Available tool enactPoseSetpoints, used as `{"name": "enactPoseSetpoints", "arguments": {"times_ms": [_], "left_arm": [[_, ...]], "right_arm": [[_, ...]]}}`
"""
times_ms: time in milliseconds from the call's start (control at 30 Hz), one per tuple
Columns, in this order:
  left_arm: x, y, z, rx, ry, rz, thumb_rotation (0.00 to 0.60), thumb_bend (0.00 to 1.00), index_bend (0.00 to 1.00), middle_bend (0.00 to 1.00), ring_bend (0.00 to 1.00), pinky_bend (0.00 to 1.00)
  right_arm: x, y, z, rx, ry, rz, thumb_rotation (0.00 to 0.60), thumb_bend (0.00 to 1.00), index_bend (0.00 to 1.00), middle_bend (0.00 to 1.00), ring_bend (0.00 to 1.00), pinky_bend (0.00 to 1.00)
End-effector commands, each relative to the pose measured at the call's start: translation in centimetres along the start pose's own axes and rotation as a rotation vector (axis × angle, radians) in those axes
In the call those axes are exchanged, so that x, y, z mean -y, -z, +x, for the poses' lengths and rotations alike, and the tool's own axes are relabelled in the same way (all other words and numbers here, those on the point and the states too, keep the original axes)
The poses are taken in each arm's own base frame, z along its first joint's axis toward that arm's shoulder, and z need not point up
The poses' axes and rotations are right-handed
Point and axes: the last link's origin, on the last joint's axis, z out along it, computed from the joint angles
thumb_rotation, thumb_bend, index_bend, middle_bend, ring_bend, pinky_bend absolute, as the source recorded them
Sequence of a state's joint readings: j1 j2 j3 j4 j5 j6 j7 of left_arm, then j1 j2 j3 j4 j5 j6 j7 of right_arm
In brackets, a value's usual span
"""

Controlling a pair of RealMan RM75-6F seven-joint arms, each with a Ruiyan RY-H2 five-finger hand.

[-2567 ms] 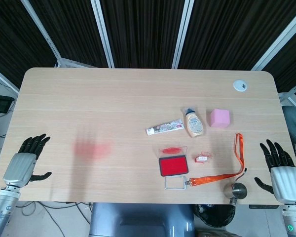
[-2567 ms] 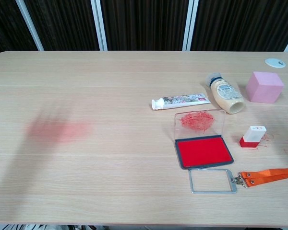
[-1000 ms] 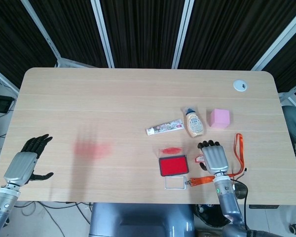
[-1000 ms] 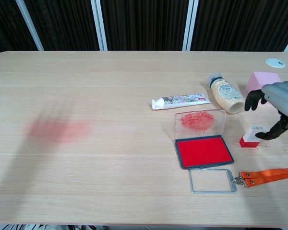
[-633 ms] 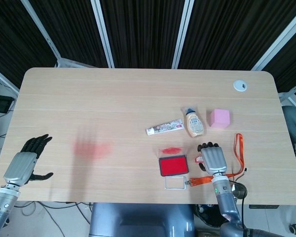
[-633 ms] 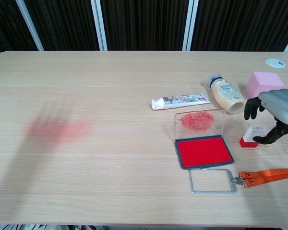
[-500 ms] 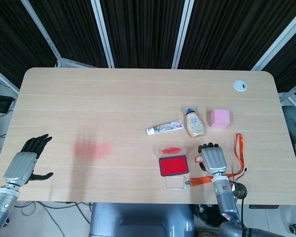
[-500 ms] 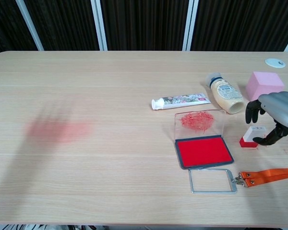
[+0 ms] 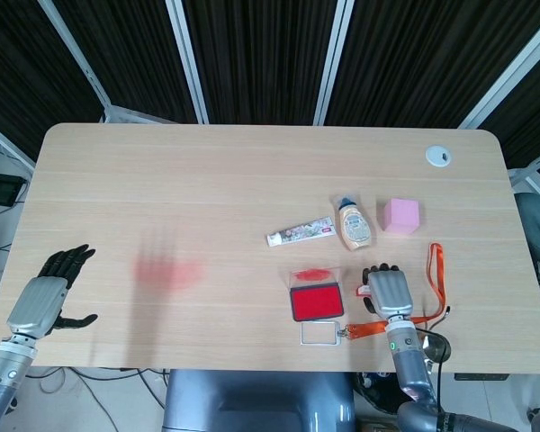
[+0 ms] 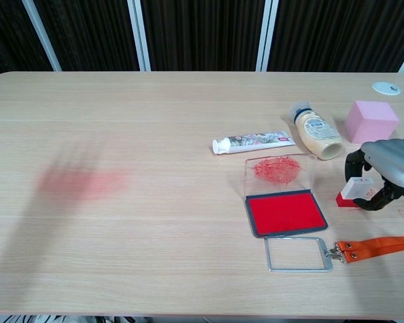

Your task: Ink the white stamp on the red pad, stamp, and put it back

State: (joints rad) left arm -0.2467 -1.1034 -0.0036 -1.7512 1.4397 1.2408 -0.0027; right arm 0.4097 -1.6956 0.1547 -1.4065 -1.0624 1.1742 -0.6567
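Observation:
The white stamp (image 10: 357, 190), with a red base, stands on the table right of the red ink pad (image 10: 285, 212), whose clear lid (image 10: 279, 171) is propped open. My right hand (image 10: 389, 169) has come down over the stamp, fingers curled at its far left side and thumb against its right side. From the head view the right hand (image 9: 391, 292) covers nearly all of the stamp, just right of the red ink pad (image 9: 317, 302). Near the table's front left corner, my left hand (image 9: 47, 292) holds nothing, its fingers spread.
Behind the pad lie a toothpaste tube (image 9: 300, 236), a squeeze bottle (image 9: 353, 225) and a pink cube (image 9: 401, 215). An orange lanyard (image 9: 436, 270) with a clear badge holder (image 9: 321, 333) lies by the front edge. A red smear (image 9: 166, 272) marks the table's left part.
My right hand swung in from the table's right front corner, lowered over the stamp, and its fingers have closed in around it. The left hand has barely moved.

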Motion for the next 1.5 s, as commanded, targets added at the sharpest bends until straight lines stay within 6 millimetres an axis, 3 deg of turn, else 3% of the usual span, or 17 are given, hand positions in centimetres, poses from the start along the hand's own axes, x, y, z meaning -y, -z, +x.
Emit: {"name": "enactPoseSetpoints", "arguments": {"times_ms": [33, 900, 1500], "left_arm": [[0.00, -0.01, 0.00, 0.001, 0.002, 0.001, 0.600, 0.01, 0.00, 0.00, 0.00, 0.00], [0.01, 0.00, -0.04, 0.005, 0.000, 0.002, 0.600, 0.01, 0.00, 0.00, 0.00, 0.00], [-0.01, 0.00, -0.08, 0.007, 0.000, 0.004, 0.600, 0.01, 0.00, 0.00, 0.00, 0.00]], "right_arm": [[0.04, -0.04, -0.12, 0.004, -0.004, -0.001, 0.600, 0.39, 0.49, 0.44, 0.32, 0.36], [0.20, -0.09, -0.31, 0.010, -0.009, -0.003, 0.600, 0.45, 0.55, 0.48, 0.33, 0.36], [0.17, 0.22, 0.47, -0.019, -0.008, 0.020, 0.600, 0.54, 0.65, 0.57, 0.42, 0.42]]}}
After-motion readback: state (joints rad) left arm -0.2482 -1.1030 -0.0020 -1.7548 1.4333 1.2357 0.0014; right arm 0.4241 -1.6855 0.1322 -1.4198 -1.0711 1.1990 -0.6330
